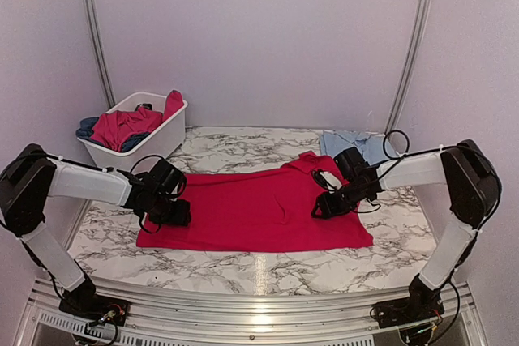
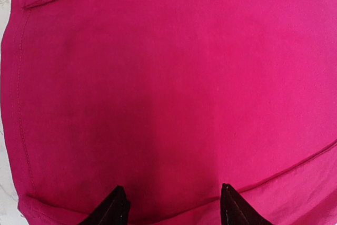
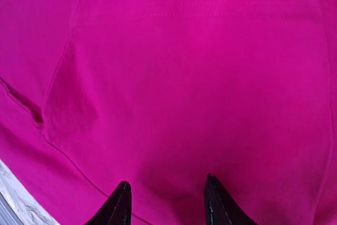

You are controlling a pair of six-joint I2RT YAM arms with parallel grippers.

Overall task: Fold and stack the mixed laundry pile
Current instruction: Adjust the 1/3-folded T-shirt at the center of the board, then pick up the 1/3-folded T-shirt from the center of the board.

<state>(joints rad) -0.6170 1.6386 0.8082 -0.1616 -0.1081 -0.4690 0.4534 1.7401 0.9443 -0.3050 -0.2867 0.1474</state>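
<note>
Red shirt (image 1: 251, 212) lies flat on the marble table (image 1: 268, 265), with the left gripper (image 2: 171, 204) and right gripper (image 3: 166, 201) low over it, fingers spread. Further back there's a blue shirt (image 1: 357, 145) on the right, a basket (image 1: 162, 143) of clothes (image 1: 122, 126) on the left, and pale walls (image 1: 259, 38).

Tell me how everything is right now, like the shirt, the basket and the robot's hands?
red shirt: spread out flat.
white basket: holding heaped red and dark blue clothes.
light blue cloth: lying at the back right.
left hand: open, over the shirt.
right hand: open, over the shirt.
</note>
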